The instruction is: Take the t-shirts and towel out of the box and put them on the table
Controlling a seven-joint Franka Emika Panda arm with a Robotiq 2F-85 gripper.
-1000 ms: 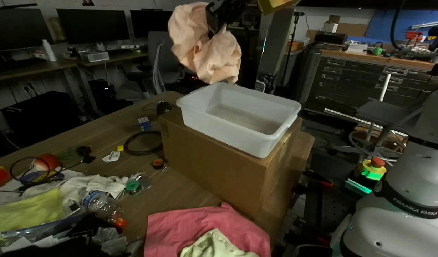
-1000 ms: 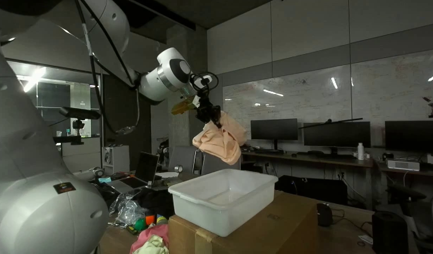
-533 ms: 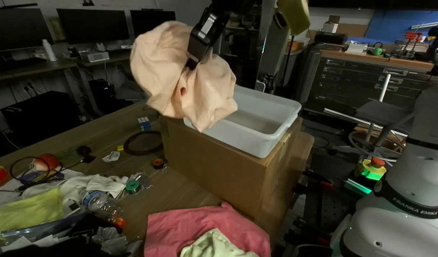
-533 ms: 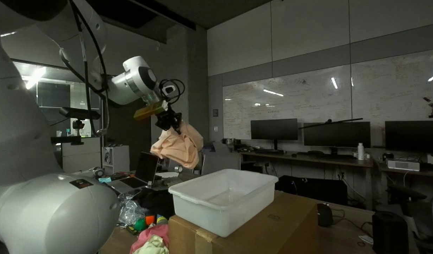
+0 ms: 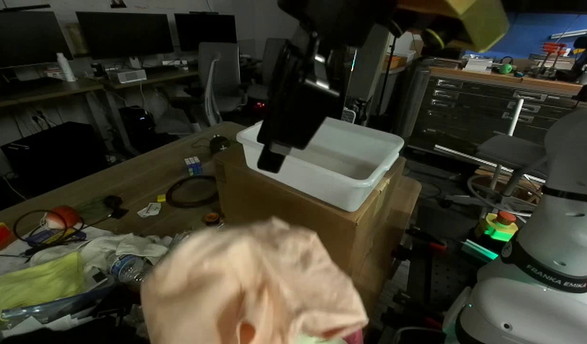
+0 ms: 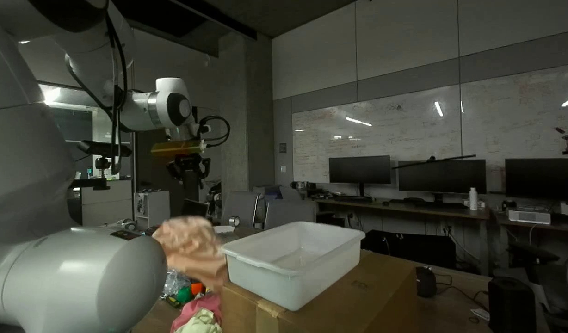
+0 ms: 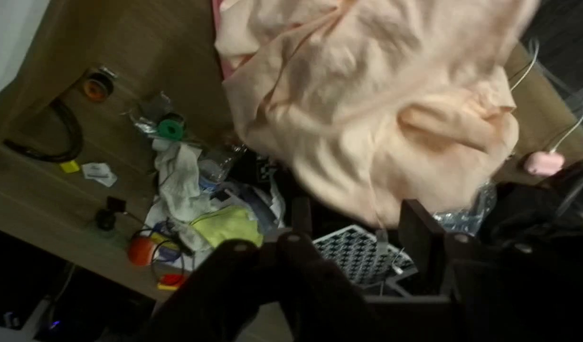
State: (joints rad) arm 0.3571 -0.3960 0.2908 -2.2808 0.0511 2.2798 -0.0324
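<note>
A peach cloth is blurred and bunched, below my gripper and apart from it. It also shows in an exterior view and fills the upper middle of the wrist view. My gripper is open and empty; its fingers stand apart in the wrist view. The white tub appears empty inside in both exterior views. A pink cloth and a pale green cloth lie on the wooden table, mostly hidden by the peach cloth in an exterior view.
The tub stands on a brown cardboard carton. A yellow cloth, a plastic bottle and other clutter lie at one side of the table. A puzzle cube and a cable coil lie near the carton.
My gripper has moved away from over the tub, tilted to point down, and opened. The peach cloth has left the fingers and dropped below them toward the pink and green cloths.
</note>
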